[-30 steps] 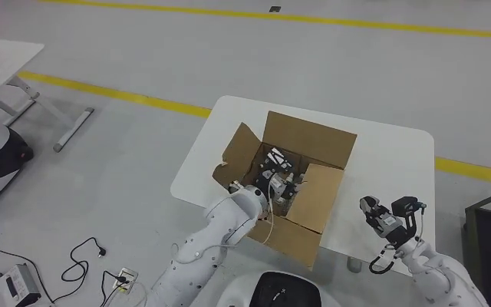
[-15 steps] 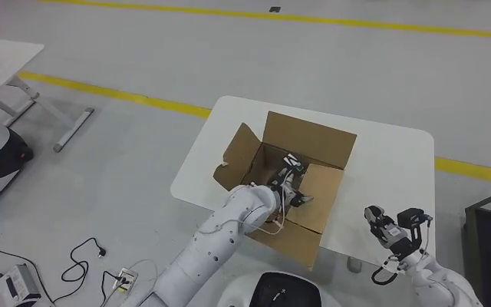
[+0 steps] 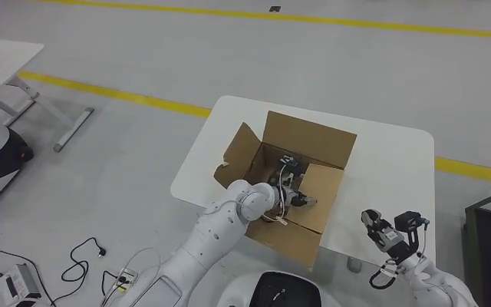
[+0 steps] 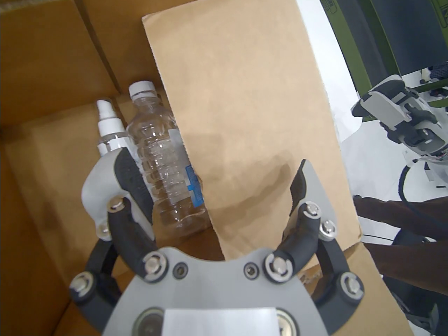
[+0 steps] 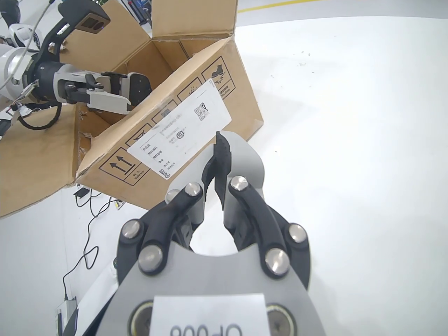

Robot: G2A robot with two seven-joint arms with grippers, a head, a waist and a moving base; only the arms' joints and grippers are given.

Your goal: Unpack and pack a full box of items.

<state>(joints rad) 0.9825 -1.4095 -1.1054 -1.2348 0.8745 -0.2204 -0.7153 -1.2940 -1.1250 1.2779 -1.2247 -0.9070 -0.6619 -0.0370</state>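
The box side carries a white shipping label with a square code and print probably too fine to read, beside handling signs: upward arrows, a boot. The water bottle wears a blue-edged label.

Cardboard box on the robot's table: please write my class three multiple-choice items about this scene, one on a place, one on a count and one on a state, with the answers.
1. Where does the clear bottle lie?
A. On the bare tabletop.
B. Inside the cardboard box.
C. On the floor.

2. How many bottles show in the left wrist view?
A. One.
B. Two.
C. Four.

3. How is the right claw?
A. Wide open.
B. Shut on a bottle.
C. Shut and empty.

Answers:
1 B: cardboard walls surround it.
2 B: the clear bottle, with a white spray bottle beside it.
3 C: its pads meet with nothing between them.
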